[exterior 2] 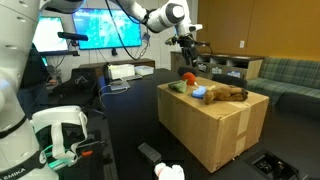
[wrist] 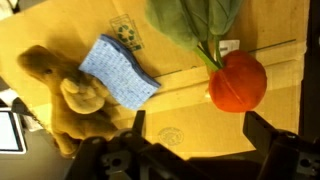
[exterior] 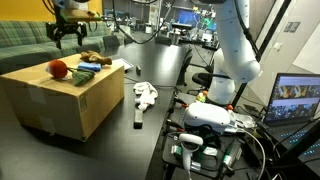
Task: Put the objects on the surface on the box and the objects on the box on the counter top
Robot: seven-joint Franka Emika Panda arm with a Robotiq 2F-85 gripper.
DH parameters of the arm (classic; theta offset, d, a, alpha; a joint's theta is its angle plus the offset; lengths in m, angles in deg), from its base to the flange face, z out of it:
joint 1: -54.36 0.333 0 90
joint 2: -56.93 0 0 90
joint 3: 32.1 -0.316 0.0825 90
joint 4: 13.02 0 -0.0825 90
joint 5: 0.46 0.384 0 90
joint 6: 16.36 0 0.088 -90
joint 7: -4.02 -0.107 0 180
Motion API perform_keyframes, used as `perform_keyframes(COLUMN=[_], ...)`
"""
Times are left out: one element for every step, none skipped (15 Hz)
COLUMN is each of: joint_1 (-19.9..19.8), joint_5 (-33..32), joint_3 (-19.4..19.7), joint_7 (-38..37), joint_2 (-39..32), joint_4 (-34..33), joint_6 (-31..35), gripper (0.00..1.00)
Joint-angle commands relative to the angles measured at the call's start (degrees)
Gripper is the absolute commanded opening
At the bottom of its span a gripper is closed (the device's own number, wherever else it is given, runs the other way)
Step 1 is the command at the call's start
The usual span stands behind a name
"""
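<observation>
- Dark counter top fills the near ground in both exterior views, with a white cloth and a small dark item lying close together just off the box's corner.
- Behind them stands the box, flat top up, resting on the counter top.
- On the box lie four things: a red ball, a green leaf touching it (I cannot tell if they are one piece), a blue sponge, and a brown plush just beside the sponge.
- Above the far part of the box top hangs the gripper, clear of everything; a green sofa sits beyond.
- Step in hand, as I judge it: choosing one thing on the box to carry down to the counter top.
- To do it well, come straight down over a single item. The sponge lies flat and crowded by the plush, so straddle its narrow sides and keep the near jaw off the plush.
- The ball looks likely to roll; centre on it and close slowly, and mind the leaf dragging along.
- Set it down well apart from the cloth and dark item, so those stay easy to reach.
- Fingers: spread fully wide in the wrist view, holding nothing and touching nothing, with bare cardboard between them.
</observation>
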Motion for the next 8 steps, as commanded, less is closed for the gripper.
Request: perform_keyframes(joint_1=[-4.3, -5.4, -6.5, -7.7, -8.8, -9.8, -10.8, -11.8], joint_5=[2.4, 3.2, 4.1, 5.0, 6.0, 6.6, 7.6, 8.6], joint_3=[-2.5, -2.9, -3.2, -3.4, -3.4, -3.4, -3.2, -3.0], joint_7=[7.3, 9.0, 10.8, 12.6, 14.1, 15.3, 16.6, 18.0], joint_2=[12.4, 15.0, 17.8, 20.5, 23.4, 26.3, 29.1, 32.0], joint_4=[10.0, 11.4, 13.8, 15.5, 17.8, 20.5, 23.2, 25.8], joint_6=[-6.3, -9.0, -10.8, -13.4, -15.1, -16.4, -17.5, -18.4], gripper=[1.00, 1.00, 1.00, 1.00, 1.00, 1.00, 1.00, 1.00])
